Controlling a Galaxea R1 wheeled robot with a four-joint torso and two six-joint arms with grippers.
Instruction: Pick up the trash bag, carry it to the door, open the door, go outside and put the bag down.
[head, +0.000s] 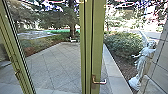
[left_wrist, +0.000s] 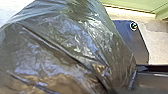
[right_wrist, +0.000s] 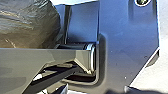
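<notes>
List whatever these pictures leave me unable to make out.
- Contents of the trash bag: left wrist view, hidden by its dark plastic.
- The bag's full outline: left wrist view, cut off by the picture's edges.
- The bag's lower part: right wrist view, behind the robot's grey bar.
- Foot of the green door post: head view, cut off by the bottom edge.
- Ground behind the shrub: head view, hidden by foliage.

The dark, bulging trash bag (left_wrist: 62, 45) is thin plastic film, crinkled and glossy. The upright green door frame (head: 98, 37) looks smooth with low sheen; its L-shaped lever handle (head: 100, 82) appears metallic, shiny. Grey tiled paving (head: 53, 61) reads matt, stone-like.
</notes>
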